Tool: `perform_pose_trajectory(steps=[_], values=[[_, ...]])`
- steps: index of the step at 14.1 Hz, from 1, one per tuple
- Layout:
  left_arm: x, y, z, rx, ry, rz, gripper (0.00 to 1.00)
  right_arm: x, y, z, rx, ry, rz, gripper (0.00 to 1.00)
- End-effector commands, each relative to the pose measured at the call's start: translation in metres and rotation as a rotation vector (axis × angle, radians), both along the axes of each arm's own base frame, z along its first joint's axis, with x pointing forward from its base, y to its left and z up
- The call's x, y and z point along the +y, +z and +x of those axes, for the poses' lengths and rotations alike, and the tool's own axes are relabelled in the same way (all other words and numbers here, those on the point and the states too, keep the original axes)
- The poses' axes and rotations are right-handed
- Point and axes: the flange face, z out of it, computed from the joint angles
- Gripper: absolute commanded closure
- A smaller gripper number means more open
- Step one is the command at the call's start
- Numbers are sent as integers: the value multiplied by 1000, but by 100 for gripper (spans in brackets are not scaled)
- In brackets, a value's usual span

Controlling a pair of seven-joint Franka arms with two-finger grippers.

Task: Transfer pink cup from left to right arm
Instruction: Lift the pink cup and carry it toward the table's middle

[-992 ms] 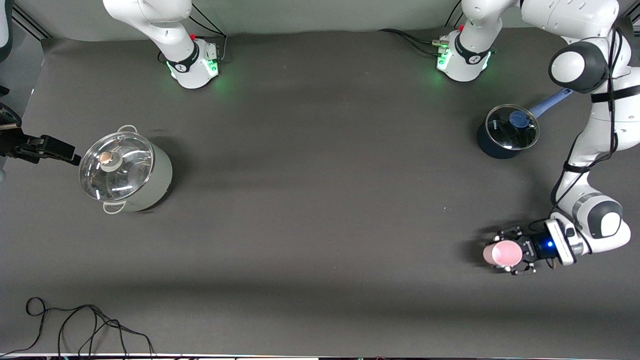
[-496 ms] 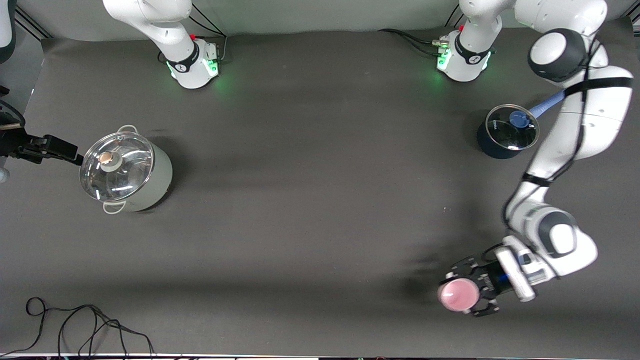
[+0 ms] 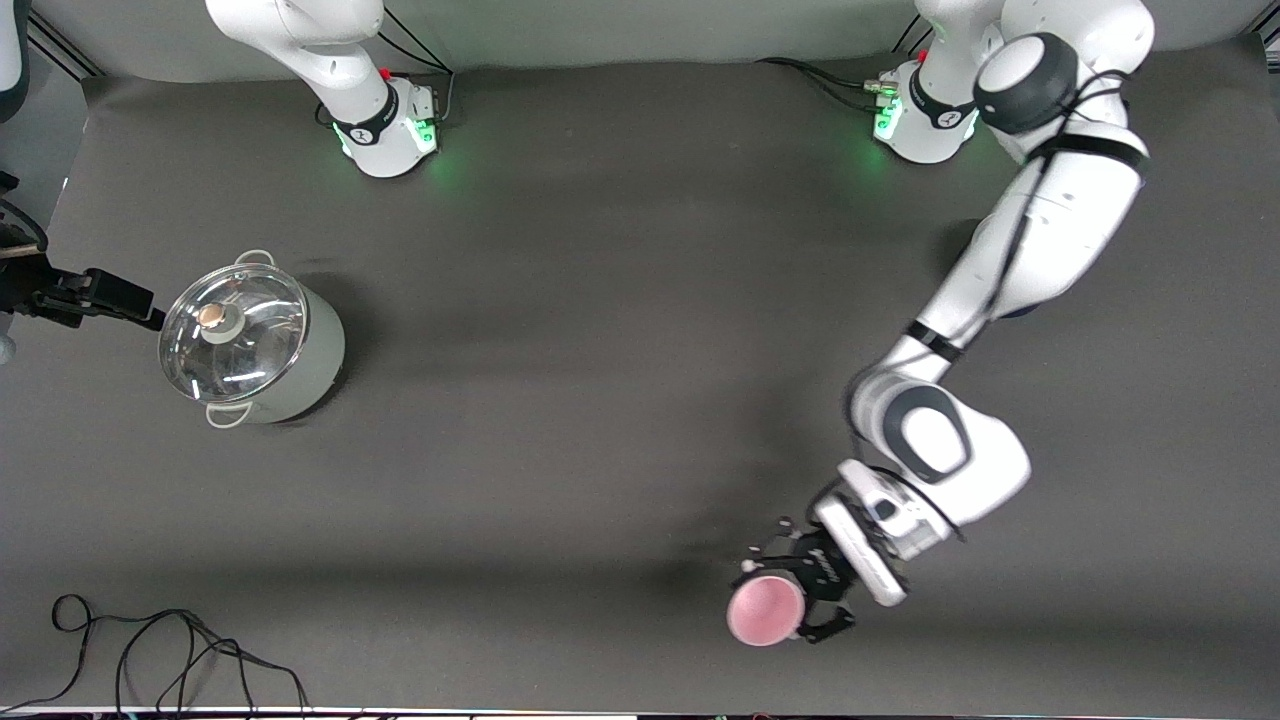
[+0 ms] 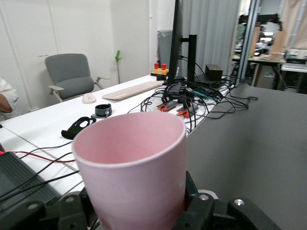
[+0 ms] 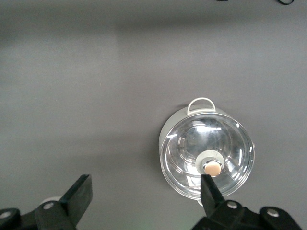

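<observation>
Couldn't make out any readable text, labels or numbers anywhere. The little dark marks on the arm bases were too small to read.

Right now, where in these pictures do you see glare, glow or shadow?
Front view: green light glows around both arm bases, and the pot's glass lid shows bright streaks. A soft shadow lies on the table near the cup in the left gripper. Right wrist view: the lid reflects white glare.

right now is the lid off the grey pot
No, the glass lid sits on the grey pot, its knob centered on top.
</observation>
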Motion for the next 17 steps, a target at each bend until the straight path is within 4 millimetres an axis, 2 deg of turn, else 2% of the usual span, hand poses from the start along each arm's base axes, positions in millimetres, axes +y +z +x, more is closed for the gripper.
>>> perform_pose_trajectory(steps=[1, 2, 4, 6, 8, 10, 12, 14, 16, 17], values=[[-65, 35, -30, 18, 64, 1, 100, 2, 9, -1, -9, -3, 14, 0], [-84, 45, -42, 7, 84, 14, 100, 2, 9, -1, -6, -3, 14, 0], [-142, 52, -84, -14, 121, 53, 100, 1, 10, -2, -7, -3, 14, 0], [-163, 62, -103, -4, 172, 43, 100, 1, 10, -3, -6, 11, 15, 0], [-195, 78, -133, -20, 187, 38, 100, -3, 12, -4, -7, 60, 19, 0], [-212, 86, -154, -21, 226, 36, 100, -2, 20, -5, -37, 113, 117, 0], [-219, 97, -162, -19, 231, 16, 100, 6, 32, -3, -76, 134, 186, 0], [-241, 104, -182, -36, 198, 19, 100, 15, 48, -1, -117, 146, 214, 0], [-255, 114, -194, -72, 201, 24, 100, 19, 63, -4, -143, 145, 213, 0], [-266, 109, -204, -75, 201, 29, 100, 21, 66, -4, -148, 148, 212, 0]])
